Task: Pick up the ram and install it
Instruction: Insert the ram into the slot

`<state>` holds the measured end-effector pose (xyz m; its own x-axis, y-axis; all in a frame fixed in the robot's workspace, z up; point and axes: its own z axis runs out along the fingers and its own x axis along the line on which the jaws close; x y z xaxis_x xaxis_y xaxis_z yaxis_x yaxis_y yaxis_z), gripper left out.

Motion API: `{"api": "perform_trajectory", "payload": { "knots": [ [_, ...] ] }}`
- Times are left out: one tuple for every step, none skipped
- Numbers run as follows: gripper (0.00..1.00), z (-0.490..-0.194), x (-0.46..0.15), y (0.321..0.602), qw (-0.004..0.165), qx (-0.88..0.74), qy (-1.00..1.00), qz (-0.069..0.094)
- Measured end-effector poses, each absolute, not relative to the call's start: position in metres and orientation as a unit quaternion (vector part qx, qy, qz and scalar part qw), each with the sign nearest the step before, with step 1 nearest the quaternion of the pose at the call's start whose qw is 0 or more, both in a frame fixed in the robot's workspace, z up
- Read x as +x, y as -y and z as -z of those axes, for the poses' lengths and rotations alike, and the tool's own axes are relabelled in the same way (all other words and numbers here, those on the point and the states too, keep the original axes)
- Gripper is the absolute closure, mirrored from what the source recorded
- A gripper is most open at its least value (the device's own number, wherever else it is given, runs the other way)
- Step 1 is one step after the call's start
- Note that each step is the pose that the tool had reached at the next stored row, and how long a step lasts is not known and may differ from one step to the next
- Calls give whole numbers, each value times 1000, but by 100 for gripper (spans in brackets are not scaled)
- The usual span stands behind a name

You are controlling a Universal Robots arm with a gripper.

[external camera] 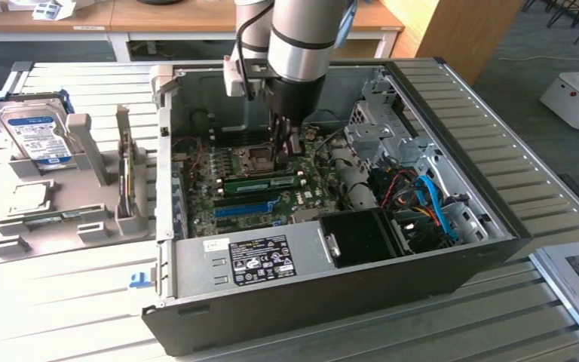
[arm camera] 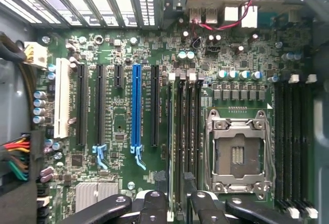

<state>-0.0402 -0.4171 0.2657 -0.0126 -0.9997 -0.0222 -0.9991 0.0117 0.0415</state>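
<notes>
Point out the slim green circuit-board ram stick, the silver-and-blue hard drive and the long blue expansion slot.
slim green ram stick (external camera: 262, 182), exterior view, middle of its side face.
silver-and-blue hard drive (external camera: 34, 134), exterior view, on its label.
long blue expansion slot (arm camera: 136, 106), wrist view, middle of its length.

A lab: open computer case (external camera: 320, 302) on slatted metal table (external camera: 68, 302), desks (external camera: 169, 19) behind.

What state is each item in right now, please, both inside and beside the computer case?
computer case: on its side, panel off.
CPU socket: no processor, frame down.
ram: standing in a slot beside the CPU socket, not held.
gripper: open, above the ram.
blue expansion slot: empty.
hard drive: upright in the holder outside the case.
</notes>
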Motion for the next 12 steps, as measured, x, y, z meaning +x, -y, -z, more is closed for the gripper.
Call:
{"api": "perform_trajectory", "payload": {
  "knots": [
    [75,-268,-40,417,7,703,711,22],
    [75,-270,-40,417,7,703,711,22],
    [75,-272,-40,417,7,703,711,22],
    [75,-275,-40,417,7,703,711,22],
    [75,-276,-40,417,8,703,711,22],
    [75,-278,-40,417,8,703,711,21],
    [75,-280,-40,417,8,703,711,21],
    [75,-282,-40,417,9,703,711,20],
    [75,-284,-40,417,9,703,711,20],
    [75,-286,-40,417,10,703,711,19],
    [75,-288,-40,417,10,703,711,19],
    [75,-291,-40,417,11,703,711,18]
  ]
}}
